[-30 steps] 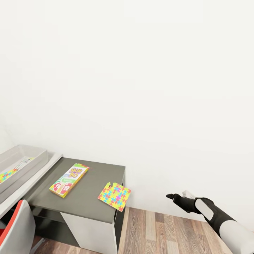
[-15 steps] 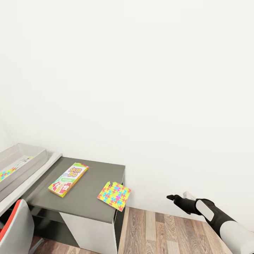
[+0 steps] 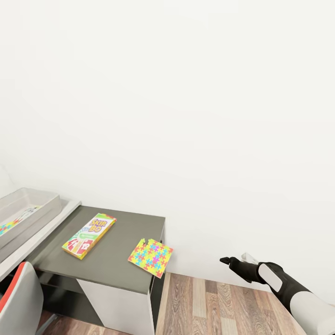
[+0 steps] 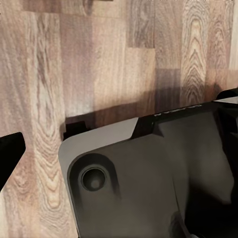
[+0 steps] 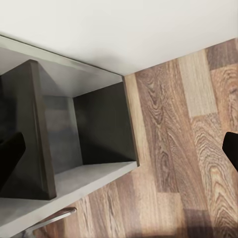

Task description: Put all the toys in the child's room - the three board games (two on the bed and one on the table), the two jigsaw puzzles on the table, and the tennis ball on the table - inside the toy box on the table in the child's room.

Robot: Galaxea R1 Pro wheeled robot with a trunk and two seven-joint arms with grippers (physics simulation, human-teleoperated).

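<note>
Jigsaw puzzle [image 3: 150,258] overhangs side unit's [image 3: 111,260] right edge: thin, floppy; pinch overhanging corner. Skip-Bo box [image 3: 90,236] stiff, light. Right gripper [image 3: 226,260] state unclear.

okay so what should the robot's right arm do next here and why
Probably swing the right pincer across toward the multicoloured jigsaw puzzle sheet. The pincer hangs over the wooden floor, apart from the dark grey side unit, and looks empty. The sheet overhangs the unit's near corner, so it seems the closest toy to grasp by an edge.
</note>
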